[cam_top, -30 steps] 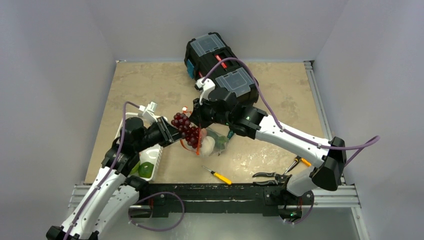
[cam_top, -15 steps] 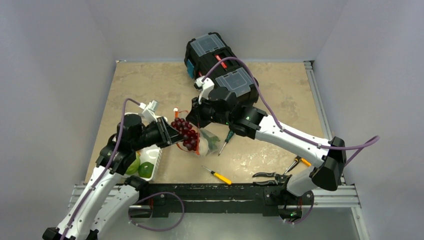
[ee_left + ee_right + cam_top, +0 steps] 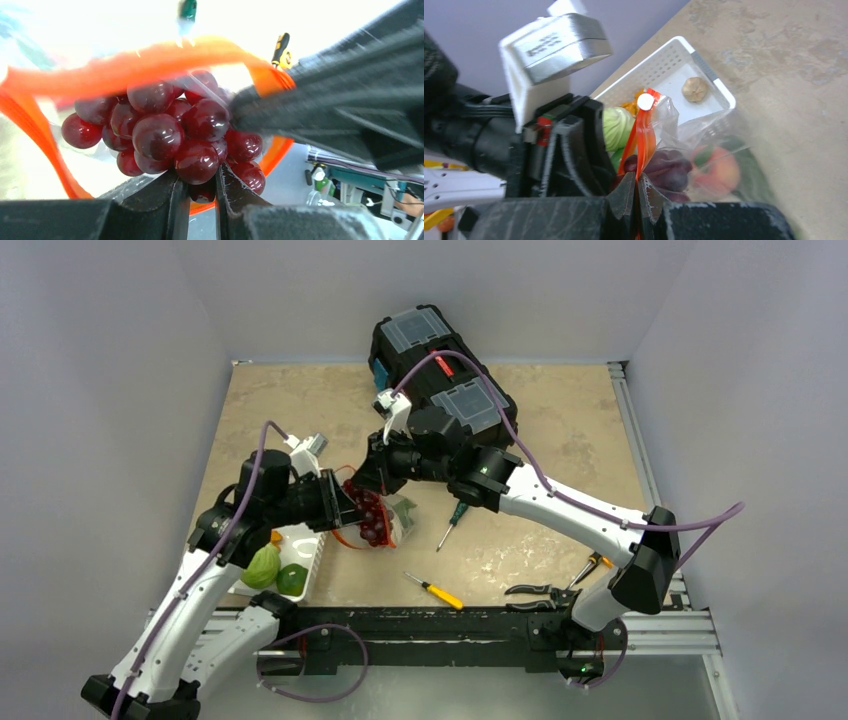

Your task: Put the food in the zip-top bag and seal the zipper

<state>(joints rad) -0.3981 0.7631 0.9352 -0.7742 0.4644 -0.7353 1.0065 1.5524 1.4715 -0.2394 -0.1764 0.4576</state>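
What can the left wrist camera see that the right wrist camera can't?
Only the left wrist view shows how the left gripper clamps the grapes from below, with a yellow-handled screwdriver beyond. Only the right wrist view shows the right gripper shut on the zipper, plus the basket, the cabbage and the peach inside the bag. Both show the grapes and the orange zipper.
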